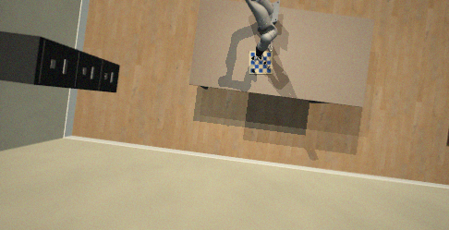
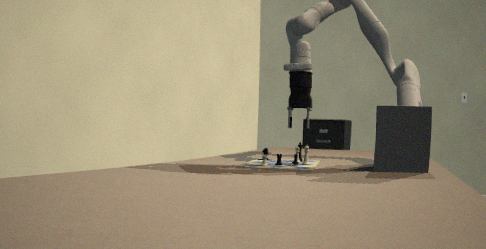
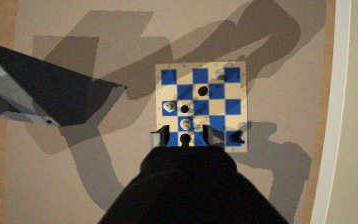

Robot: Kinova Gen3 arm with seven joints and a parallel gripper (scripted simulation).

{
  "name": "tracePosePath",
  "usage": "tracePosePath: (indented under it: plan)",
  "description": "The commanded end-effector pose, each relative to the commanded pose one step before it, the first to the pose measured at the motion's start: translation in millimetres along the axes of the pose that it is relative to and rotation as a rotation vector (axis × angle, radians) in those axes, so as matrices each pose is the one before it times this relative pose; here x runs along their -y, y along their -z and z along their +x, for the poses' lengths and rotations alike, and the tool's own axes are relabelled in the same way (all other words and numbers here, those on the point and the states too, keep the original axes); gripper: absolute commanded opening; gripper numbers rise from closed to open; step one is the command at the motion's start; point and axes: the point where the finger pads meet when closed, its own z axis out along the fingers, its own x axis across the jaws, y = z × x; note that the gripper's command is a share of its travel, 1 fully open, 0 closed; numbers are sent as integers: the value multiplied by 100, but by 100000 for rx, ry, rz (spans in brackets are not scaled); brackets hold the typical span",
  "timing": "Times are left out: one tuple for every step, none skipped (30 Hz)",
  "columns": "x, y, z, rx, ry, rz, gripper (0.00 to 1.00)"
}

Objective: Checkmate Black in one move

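A small blue-and-cream chessboard [image 1: 260,68] [image 2: 256,163] [image 3: 233,106] lies on the tan table [image 1: 323,60] [image 2: 200,210] [image 3: 291,100]. In the wrist view a white piece [image 3: 220,75] stands in the far row. A black piece [image 3: 202,91] stands one row nearer. A white piece [image 3: 169,106] and a black piece [image 3: 184,108] stand side by side in the middle row. Nearer stand another white piece [image 3: 185,123] and two black pieces [image 3: 185,139] [image 3: 237,137]. All look upright. My gripper [image 2: 299,123] [image 3: 186,131] is open and empty. It hangs well above the board's near edge.
The arm's dark pedestal [image 2: 402,137] stands on the table to the right of the board. A black cabinet [image 1: 69,65] [image 2: 327,134] stands on the floor by the wall. The table's edge [image 3: 331,100] runs along the right of the wrist view.
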Motion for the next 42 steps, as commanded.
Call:
tracePosePath:
  plan:
    - [37,101,55,-232,11,117,100]
    - [0,0,0,0,0,0,100]
    - [0,0,0,0,0,0,100]
    - [0,0,0,0,0,0,100]
    - [0,0,0,0,0,0,100]
    - [0,0,0,0,0,0,100]
    - [0,0,0,0,0,0,100]
    - [0,0,0,0,0,0,100]
    - [0,0,0,0,0,0,100]
    - [0,0,0,0,0,0,100]
    - [0,0,0,0,0,0,100]
    - [0,0,0,0,0,0,100]
    - [0,0,0,0,0,0,100]
    - [0,0,0,0,0,0,100]
    - [0,2,0,0,0,0,100]
    - [0,15,0,0,0,0,100]
    - [0,38,0,0,0,0,100]
    - [0,0,0,0,0,0,100]
    - [0,0,0,0,0,0,100]
    - [0,69,0,0,0,0,100]
    - [0,106,0,0,0,0,100]
    - [0,146,0,0,0,0,100]
    - [0,188,0,0,0,0,100]
    - [0,228,1,0,0,-1,100]
    - [0,268,-1,1,0,1,100]
    - [0,304,0,0,0,0,100]
    - [0,336,0,0,0,0,100]
    - [0,363,-1,0,0,1,100]
    - [0,383,0,0,0,0,100]
    - [0,397,1,0,0,-1,100]
    - [0,404,0,0,0,0,100]
    - [0,404,0,0,0,0,100]
    - [0,397,0,0,0,1,100]
    - [0,383,0,0,0,0,100]
    - [0,0,0,0,0,0,100]
    - [0,0,0,0,0,0,100]
    - [0,362,1,0,0,-1,100]
    - [0,336,0,0,0,0,100]
    - [0,304,0,0,0,0,100]
    - [0,267,1,0,0,-1,100]
    - [0,228,-1,0,0,1,100]
    - [0,187,0,0,0,0,100]
